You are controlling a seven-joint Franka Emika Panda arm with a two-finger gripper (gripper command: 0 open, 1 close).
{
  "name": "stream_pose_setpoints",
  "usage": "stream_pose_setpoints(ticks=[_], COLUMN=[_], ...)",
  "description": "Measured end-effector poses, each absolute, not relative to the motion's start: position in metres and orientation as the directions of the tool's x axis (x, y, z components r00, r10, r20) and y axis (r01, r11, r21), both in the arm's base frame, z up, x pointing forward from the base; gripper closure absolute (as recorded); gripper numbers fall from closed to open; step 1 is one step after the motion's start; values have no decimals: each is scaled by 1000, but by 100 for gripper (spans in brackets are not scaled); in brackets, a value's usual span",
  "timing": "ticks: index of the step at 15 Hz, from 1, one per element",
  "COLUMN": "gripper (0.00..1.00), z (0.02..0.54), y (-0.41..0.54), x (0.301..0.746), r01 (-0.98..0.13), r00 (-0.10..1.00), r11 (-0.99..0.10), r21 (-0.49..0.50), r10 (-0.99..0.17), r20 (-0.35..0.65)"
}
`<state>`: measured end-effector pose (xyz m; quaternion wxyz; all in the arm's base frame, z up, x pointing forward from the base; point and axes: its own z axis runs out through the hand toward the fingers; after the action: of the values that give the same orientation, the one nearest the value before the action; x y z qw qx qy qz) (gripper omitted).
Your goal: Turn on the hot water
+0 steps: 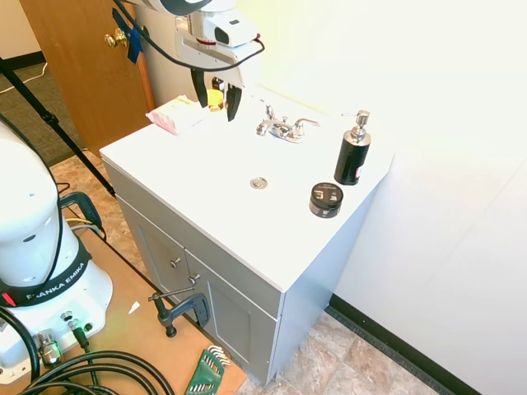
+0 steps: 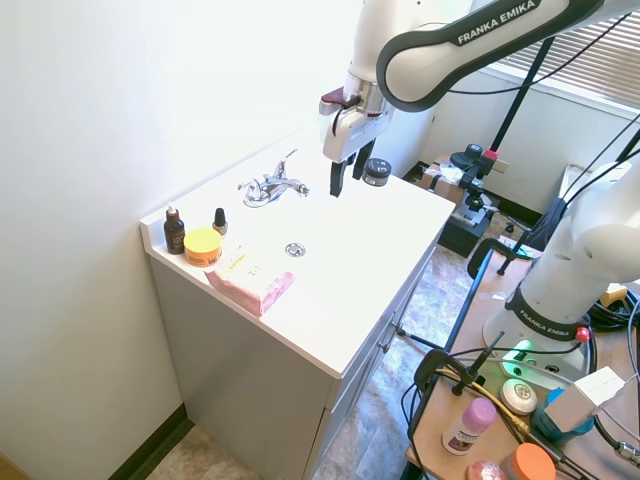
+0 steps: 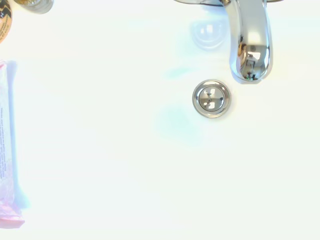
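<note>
In the middle of the white vanity top point(image 1: 206, 177), a round chrome sink drain point(image 1: 259, 183) is seen, with the low two-handled chrome faucet point(image 1: 282, 127) set behind it near the wall. The small shiny chrome hot-water lever point(image 1: 267, 114) is found at the faucet's left wing, untouched. The black two-finger gripper point(image 1: 212, 100) is held in the air to the left of that lever, its fingers parted and nothing gripped between them.

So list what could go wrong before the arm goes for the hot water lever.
The open hand hangs above the basin, left of the low chrome faucet. The small chrome left lever sits close to its matching right lever, so a finger could nudge the wrong one. The yellow-lidded jar and pink packet might get clipped.
</note>
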<state>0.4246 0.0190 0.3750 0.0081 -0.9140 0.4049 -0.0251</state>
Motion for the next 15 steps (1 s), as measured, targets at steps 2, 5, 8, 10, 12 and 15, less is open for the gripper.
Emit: stream_pose_setpoints(ticks=[2,5,8,10,12,15], gripper=[0,0,0,0,0,0], z=[374,371,377,383,373,345], y=[20,41,70,76,87,105], x=[425,436,480,516,542,567], r01=[-744,-795,-850,-862,-860,-857], r00=[667,595,470,398,367,374], r11=[-668,-603,-506,-465,-460,-472], r21=[-35,-68,-146,-202,-220,-208], r10=[-744,-796,-854,-867,-859,-846], r20=[40,106,224,300,358,380])
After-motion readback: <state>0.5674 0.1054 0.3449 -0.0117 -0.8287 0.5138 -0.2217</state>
